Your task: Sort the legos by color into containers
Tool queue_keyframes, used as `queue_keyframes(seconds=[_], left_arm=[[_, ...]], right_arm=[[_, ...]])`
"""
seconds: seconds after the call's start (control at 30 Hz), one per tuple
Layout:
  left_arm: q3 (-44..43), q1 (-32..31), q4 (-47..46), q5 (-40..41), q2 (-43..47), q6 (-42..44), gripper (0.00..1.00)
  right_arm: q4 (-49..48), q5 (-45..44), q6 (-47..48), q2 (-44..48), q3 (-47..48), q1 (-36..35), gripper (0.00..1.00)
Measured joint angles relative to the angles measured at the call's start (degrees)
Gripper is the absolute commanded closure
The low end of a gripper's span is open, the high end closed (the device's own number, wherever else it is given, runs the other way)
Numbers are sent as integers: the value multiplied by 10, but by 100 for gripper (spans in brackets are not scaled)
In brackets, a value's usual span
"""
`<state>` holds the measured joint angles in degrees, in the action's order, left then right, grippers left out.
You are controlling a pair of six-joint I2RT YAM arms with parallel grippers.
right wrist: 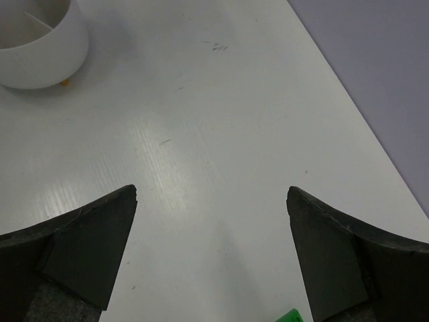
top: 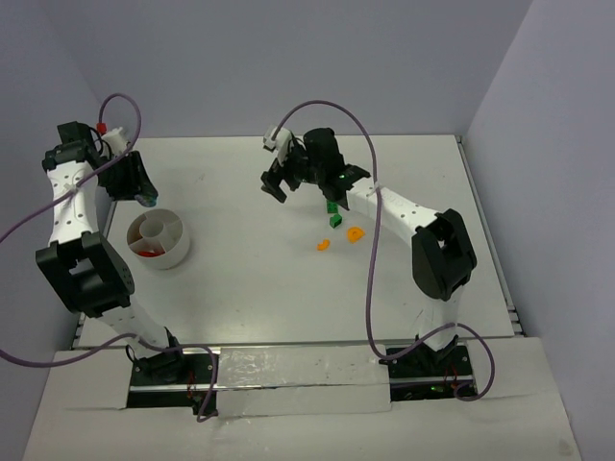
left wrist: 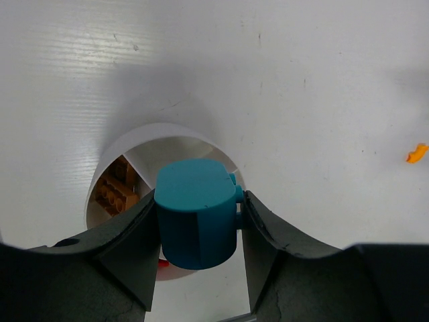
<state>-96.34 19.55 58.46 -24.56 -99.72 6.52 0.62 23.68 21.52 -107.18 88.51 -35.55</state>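
Note:
My left gripper [top: 142, 196] is shut on a cyan curved lego [left wrist: 198, 213] and holds it above the far rim of the white divided bowl [top: 178, 252]. The bowl also shows in the left wrist view [left wrist: 167, 129], with an orange brick [left wrist: 115, 193] in one compartment and a red piece [top: 146, 252] in another. My right gripper [top: 274, 184] is open and empty, well above the table's far middle. Two green legos [top: 333, 215] and two orange legos [top: 322, 244] [top: 356, 231] lie on the table under the right arm.
The white table [top: 269, 288] ends at grey walls at the back and sides. In the right wrist view the bowl [right wrist: 40, 50] sits at the top left and a green lego corner [right wrist: 289, 315] at the bottom edge. An orange lego [left wrist: 416, 153] lies at the right.

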Motion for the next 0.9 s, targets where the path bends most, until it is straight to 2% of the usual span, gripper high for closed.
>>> queue_keyframes(seconds=[0.13,0.63,0.9], left_arm=[[8,0,-9,5,-16,-1,84],[43,-5,-21,15,-45,-3,82],[46,-10,-21,19,-51,-3,61]], right_arm=[[2,-4,0,0,0,13,0],[17,-8,10,0,0,32,0],[21,-8,11,0,0,35,0]])
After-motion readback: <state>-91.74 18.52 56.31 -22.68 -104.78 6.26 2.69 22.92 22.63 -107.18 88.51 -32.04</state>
